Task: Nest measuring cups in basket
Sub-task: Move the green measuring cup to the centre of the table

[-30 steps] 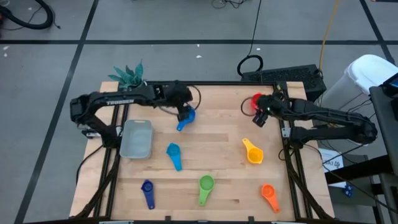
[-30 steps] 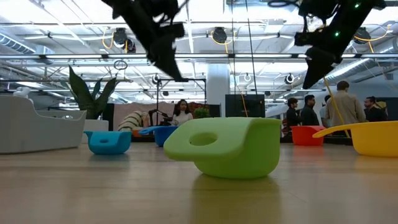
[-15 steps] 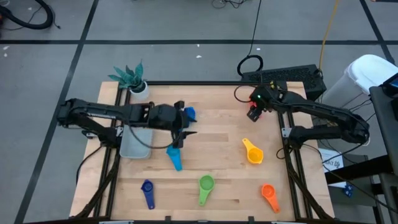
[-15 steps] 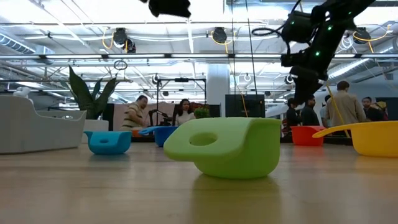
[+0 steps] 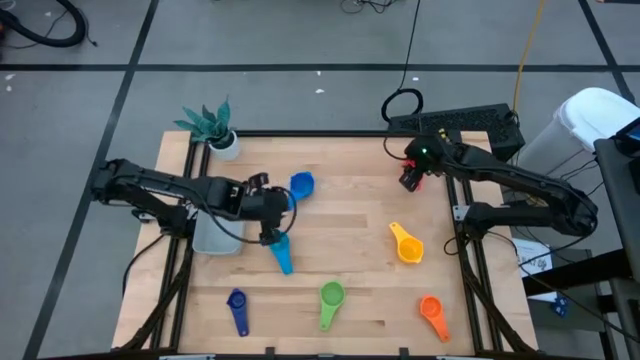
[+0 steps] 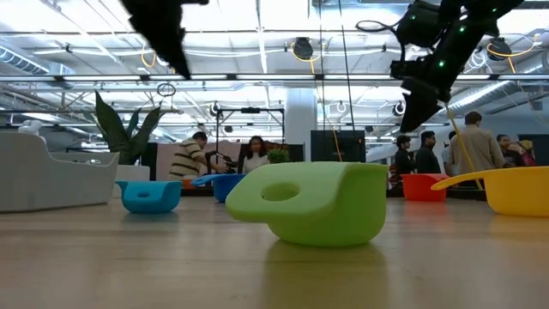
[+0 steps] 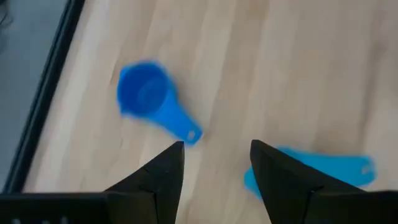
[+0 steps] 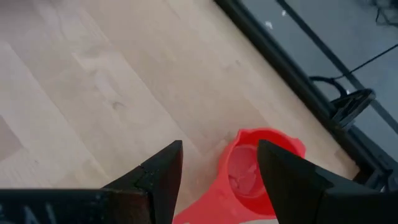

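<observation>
**Line up on the light blue cup before you close**

Your left pincer hovers left of centre in the high view, its jaws apart and empty, with the light blue cup just below it and the blue cup above and to the right. Centre the jaws across the flat handle, descend squarely, then close. The basket lies just left, largely under the arm. Your right pincer waits spread and empty over the red cup, upper right of the tabletop.
</observation>
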